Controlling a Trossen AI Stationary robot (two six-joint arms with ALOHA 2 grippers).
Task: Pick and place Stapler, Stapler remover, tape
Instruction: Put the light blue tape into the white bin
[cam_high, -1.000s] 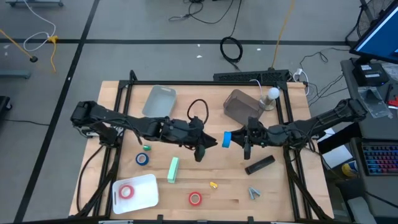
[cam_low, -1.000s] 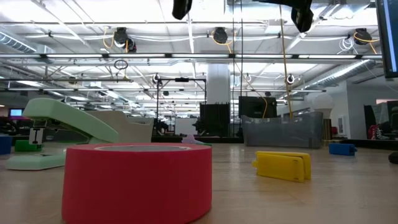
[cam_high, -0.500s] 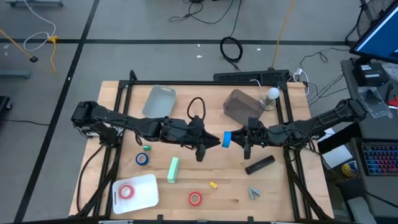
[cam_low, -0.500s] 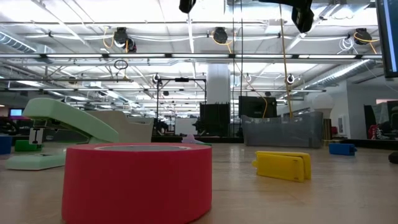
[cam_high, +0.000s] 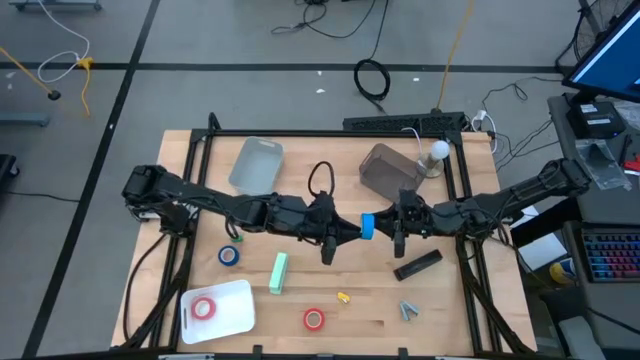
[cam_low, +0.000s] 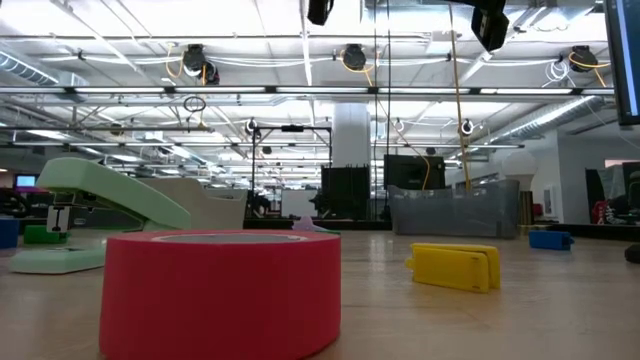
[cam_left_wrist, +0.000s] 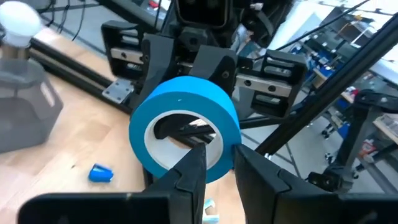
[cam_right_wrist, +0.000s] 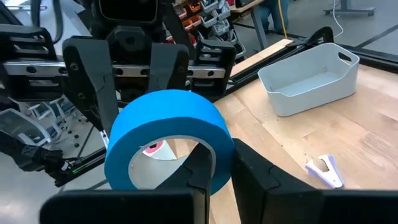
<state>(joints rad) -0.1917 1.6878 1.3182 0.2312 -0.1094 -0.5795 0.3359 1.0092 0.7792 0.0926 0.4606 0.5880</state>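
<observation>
A blue tape roll (cam_high: 367, 226) hangs above the table's middle, standing on edge, its hole facing along the line between the two arms. The left gripper (cam_left_wrist: 214, 163) is still part open around its band and the right gripper (cam_right_wrist: 217, 163) pinches it, one finger inside the core. The low view shows the nearer red roll (cam_low: 220, 291) and the yellow piece (cam_low: 455, 267) lying flat.

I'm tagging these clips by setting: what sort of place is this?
Most likely a robotics lab or workshop. A wooden workbench stands on a bare concrete floor with loose cables, a monitor sits beside it, and the low view shows an open hall of ceiling lights and equipment racks.
</observation>
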